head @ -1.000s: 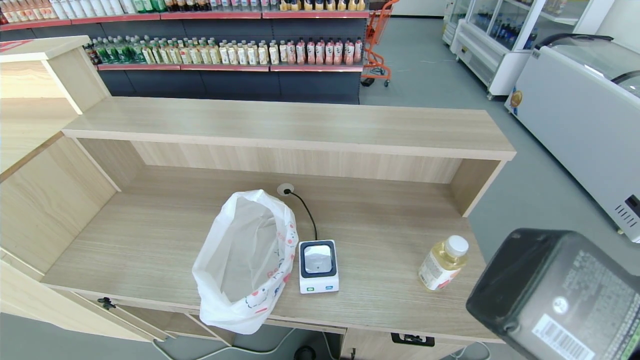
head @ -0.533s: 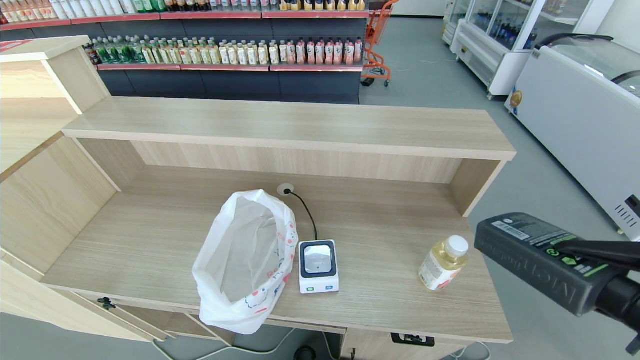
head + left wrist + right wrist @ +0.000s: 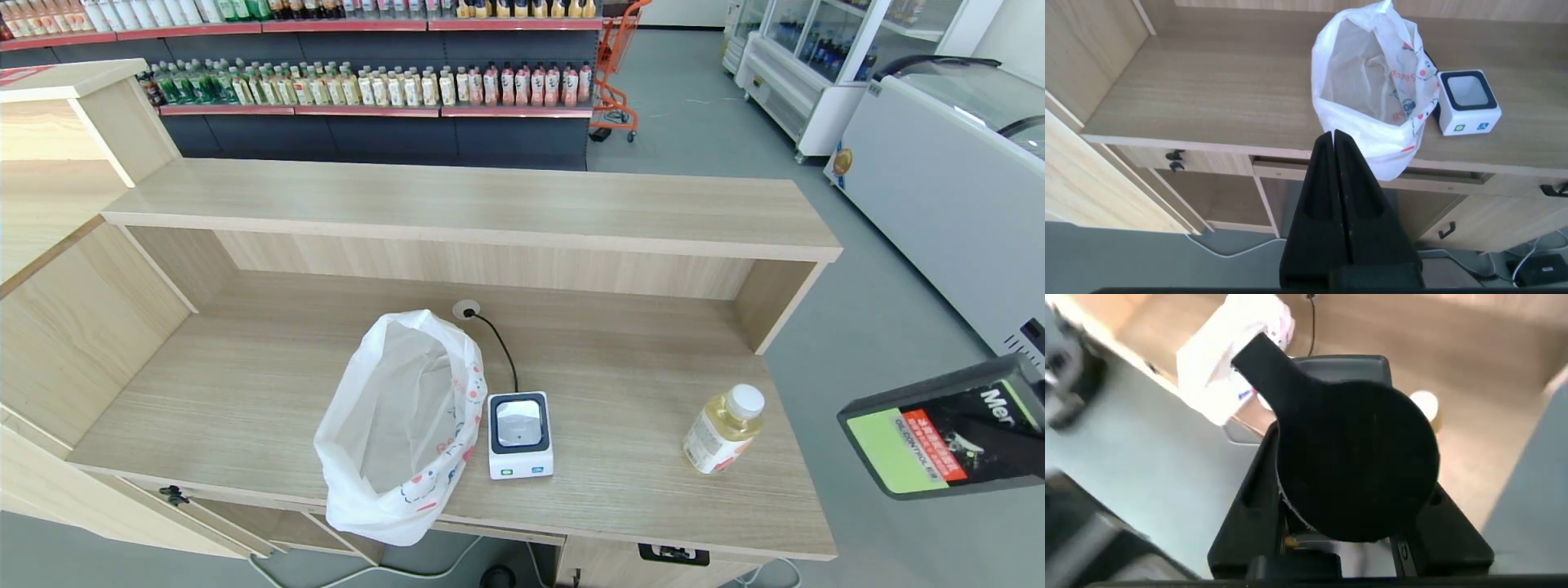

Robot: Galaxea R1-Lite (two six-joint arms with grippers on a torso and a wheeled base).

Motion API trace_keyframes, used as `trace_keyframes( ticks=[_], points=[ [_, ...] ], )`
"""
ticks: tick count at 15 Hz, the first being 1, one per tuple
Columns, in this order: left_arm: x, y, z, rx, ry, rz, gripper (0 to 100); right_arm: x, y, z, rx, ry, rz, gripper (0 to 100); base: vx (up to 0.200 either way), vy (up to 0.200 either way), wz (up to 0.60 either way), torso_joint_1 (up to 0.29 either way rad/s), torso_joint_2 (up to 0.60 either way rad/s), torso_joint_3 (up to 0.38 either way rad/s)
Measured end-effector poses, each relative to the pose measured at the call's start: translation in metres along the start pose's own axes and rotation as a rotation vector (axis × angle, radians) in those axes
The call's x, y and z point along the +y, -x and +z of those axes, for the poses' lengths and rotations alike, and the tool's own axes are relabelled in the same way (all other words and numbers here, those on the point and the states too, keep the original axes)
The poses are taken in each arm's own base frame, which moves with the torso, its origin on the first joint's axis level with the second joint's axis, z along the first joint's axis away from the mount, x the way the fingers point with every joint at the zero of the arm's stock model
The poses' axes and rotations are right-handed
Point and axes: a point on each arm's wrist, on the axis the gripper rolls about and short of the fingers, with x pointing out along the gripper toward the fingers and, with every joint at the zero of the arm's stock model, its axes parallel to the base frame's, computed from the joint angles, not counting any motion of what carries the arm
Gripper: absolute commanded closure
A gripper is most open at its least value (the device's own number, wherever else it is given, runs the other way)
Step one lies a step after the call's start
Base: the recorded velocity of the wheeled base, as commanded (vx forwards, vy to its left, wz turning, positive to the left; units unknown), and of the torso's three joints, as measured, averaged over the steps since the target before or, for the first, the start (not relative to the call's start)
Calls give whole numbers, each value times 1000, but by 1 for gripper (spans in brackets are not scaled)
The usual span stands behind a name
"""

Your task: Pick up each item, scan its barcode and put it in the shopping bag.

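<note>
Right end effector [image 3: 980, 429] clamps a boxy black bottle [image 3: 898, 447] with green label; left end effector [image 3: 1334, 184] pinched closed

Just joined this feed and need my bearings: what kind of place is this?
Most likely a convenience store checkout: a barcode scanner and shopping bag sit on the wooden counter, with shelves of bottled drinks and chest freezers beyond.
</note>
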Motion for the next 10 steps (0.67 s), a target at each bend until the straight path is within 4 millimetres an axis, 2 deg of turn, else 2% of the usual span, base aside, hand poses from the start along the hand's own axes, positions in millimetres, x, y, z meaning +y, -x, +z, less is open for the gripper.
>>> trace_keyframes(
  ticks=[1, 3, 5, 10],
  points=[
    [0, 0, 0, 0, 0, 0, 100, -4, -5, 1, 18, -200, -42, 100, 0, 0, 0, 0, 0, 0],
    [0, 0, 0, 0, 0, 0, 100, -11, -17, 2, 58, -401, -74, 100, 0, 0, 0, 0, 0, 0],
    [0, 0, 0, 0, 0, 0, 100, -13, -25, -2, 116, -450, 6, 100, 0, 0, 0, 0, 0, 0],
    [0, 0, 0, 0, 0, 0, 100, -20, -42, -14, 198, -488, -12, 100, 0, 0, 0, 0, 0, 0]
  ],
)
